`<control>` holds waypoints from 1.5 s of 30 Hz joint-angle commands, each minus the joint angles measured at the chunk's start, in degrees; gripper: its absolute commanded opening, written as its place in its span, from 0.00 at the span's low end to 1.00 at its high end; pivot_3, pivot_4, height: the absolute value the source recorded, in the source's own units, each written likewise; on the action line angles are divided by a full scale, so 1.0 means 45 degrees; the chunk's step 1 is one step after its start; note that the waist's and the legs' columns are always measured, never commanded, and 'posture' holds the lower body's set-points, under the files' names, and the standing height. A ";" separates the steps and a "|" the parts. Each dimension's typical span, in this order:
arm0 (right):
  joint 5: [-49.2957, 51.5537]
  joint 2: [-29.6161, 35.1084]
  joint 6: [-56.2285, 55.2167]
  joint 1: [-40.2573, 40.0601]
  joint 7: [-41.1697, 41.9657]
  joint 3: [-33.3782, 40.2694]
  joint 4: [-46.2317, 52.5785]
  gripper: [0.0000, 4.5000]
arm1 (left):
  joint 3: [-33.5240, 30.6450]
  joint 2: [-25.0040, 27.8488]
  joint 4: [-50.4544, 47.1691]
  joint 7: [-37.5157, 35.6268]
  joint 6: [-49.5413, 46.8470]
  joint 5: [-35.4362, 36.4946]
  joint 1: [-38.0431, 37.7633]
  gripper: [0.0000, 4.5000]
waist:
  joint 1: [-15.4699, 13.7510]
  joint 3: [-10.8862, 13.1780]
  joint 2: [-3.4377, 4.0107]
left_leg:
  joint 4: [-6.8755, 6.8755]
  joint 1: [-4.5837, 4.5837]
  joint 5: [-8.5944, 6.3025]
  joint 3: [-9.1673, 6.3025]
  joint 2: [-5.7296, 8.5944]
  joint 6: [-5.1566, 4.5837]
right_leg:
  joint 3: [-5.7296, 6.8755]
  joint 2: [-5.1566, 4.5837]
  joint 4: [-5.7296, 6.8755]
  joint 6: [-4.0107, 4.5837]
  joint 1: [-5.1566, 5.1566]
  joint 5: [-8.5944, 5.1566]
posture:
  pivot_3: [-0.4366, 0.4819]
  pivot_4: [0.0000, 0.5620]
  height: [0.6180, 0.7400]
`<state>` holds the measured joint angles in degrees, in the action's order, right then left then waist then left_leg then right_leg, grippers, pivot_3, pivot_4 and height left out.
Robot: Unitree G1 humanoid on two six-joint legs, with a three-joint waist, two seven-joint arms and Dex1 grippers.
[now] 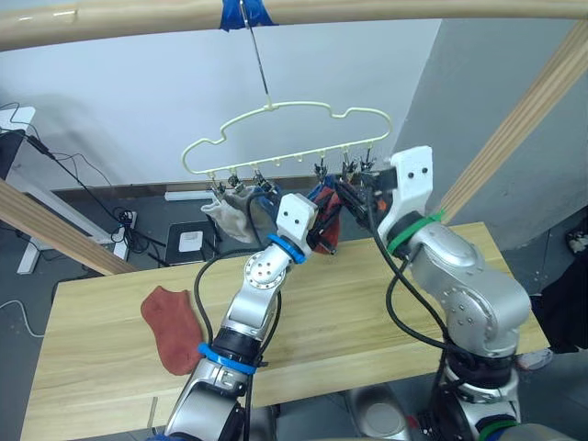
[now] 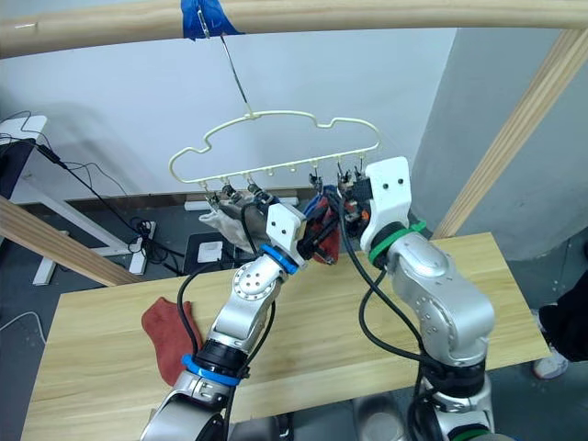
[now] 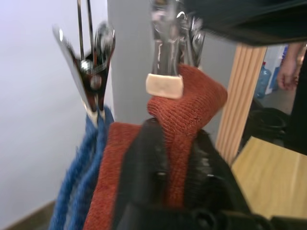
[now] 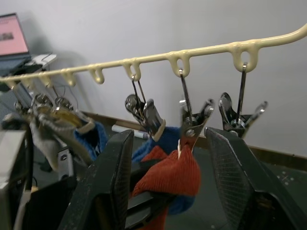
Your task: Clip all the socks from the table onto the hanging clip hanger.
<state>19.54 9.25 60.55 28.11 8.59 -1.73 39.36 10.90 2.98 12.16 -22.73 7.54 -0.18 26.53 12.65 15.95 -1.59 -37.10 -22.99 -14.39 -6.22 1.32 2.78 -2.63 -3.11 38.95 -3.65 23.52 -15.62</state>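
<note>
Fingers (image 3: 144, 182) of the left end effector (image 1: 322, 216) pinch a rust-red sock (image 3: 187, 110) from both sides, its folded knit pushed up into a metal clip (image 3: 165, 57) whose cream pad sits against the fabric. In the right wrist view the same red sock (image 4: 170, 175) hangs from that clip, which appears to have bitten on its top edge. The right end effector (image 1: 367, 197) stands with its two black fingers (image 4: 108, 187) spread wide on either side of the clip and nothing between them; it looks to have let the clip close, or to be about to.

Beside the red sock, a blue sock (image 3: 79, 177) hangs from the neighbouring clip, and light grey socks (image 1: 230, 216) hang at the left end of the cream clip hanger (image 1: 285, 138), which dangles by its hook from a taped wooden pole (image 1: 294, 14). One spare clip (image 4: 240, 112) hangs at the right end.

Lower down, a second rust-red sock (image 1: 173, 326) lies flat on the left part of the desk (image 1: 367, 303), right beside the left arm.

Judged from this, the step in hand is fastening the first red sock. Next, the left end effector would need to let go gently, testing that the clip holds, then reach down for the sock on the desk.
</note>
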 commanded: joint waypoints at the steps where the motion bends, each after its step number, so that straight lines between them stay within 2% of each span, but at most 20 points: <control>1: 0.0485 0.0541 -0.0133 -0.0188 0.0620 -0.0061 0.1135 0.54 | 0.0039 -0.0004 -0.0654 -0.0284 -0.0459 0.0319 -0.0052 0.46 | 0.0000 0.0000 0.0000 | 0.0000 0.0001 0.0000 0.0000 0.0002 0.0000 | 0.0001 0.0001 0.0002 0.0000 0.0000 0.0000 | 0.10 0.43 1.00; 4: 0.0530 0.1073 -0.0414 -0.0529 0.0878 -0.0038 0.1605 0.54 | 0.0124 0.0329 -0.1192 -0.0971 -0.1044 0.0669 -0.0405 0.66 | 0.0015 0.0000 0.0000 | 0.0000 0.0006 0.0001 0.0000 0.0005 -0.0001 | 0.0003 0.0010 0.0003 0.0000 -0.0002 0.0000 | 0.10 0.43 1.00; 9: -0.0635 0.1878 -0.1399 -0.0692 0.0445 -0.0681 0.1264 0.54 | -0.0023 0.1384 -0.2677 -0.2367 -0.1728 0.1457 -0.0960 0.66 | 0.0059 0.0000 0.0000 | 0.0004 0.0010 0.0001 0.0000 -0.0003 -0.0001 | 0.0000 0.0015 0.0004 0.0000 -0.0001 0.0000 | 0.10 0.43 1.00; 16: -0.2055 0.1869 -0.2683 -0.0442 -0.0093 -0.1138 -0.0277 0.54 | -0.0811 0.3043 -0.4564 -0.4184 -0.3090 0.3298 -0.1256 0.66 | 0.0033 0.0000 0.0001 | -0.0005 0.0012 0.0007 0.0003 -0.0006 -0.0004 | -0.0008 0.0009 0.0001 -0.0002 -0.0012 0.0001 | 0.12 0.43 1.00; 19: -0.2329 0.1734 -0.2965 -0.0347 -0.0124 -0.1119 -0.0707 0.54 | -0.1175 0.3688 -0.5265 -0.4559 -0.3846 0.3981 -0.1295 0.66 | -0.0001 0.0000 0.0001 | 0.0004 0.0015 0.0007 -0.0008 -0.0013 -0.0004 | 0.0001 0.0011 0.0006 -0.0001 -0.0009 0.0002 | 0.14 0.42 1.00; 24: -0.2359 0.1441 -0.3054 -0.0374 -0.0026 -0.1026 -0.0875 0.54 | -0.1473 0.4380 -0.5852 -0.4644 -0.4261 0.4118 -0.1388 0.66 | -0.0046 0.0000 0.0000 | 0.0004 0.0011 0.0007 -0.0001 -0.0016 -0.0004 | -0.0010 0.0000 -0.0002 -0.0001 -0.0009 0.0002 | 0.15 0.42 1.00; 45: -0.3239 0.0060 -0.4421 0.1100 -0.0556 -0.0769 -0.3794 0.54 | -0.1704 0.4680 -0.6066 -0.4542 -0.4542 0.4158 -0.0924 0.66 | -0.0304 0.0000 0.0001 | 0.0002 0.0016 0.0008 -0.0002 -0.0014 -0.0004 | -0.0009 0.0003 0.0008 0.0002 -0.0004 0.0004 | 0.18 0.40 1.00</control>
<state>5.69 9.81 42.73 32.14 7.11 -6.19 21.37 4.06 23.75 -13.63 -43.15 -13.63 17.94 21.91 11.28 15.95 -1.59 -37.09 -22.93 -14.36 -6.23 1.26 2.76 -2.67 -3.10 38.98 -3.64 23.50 -15.60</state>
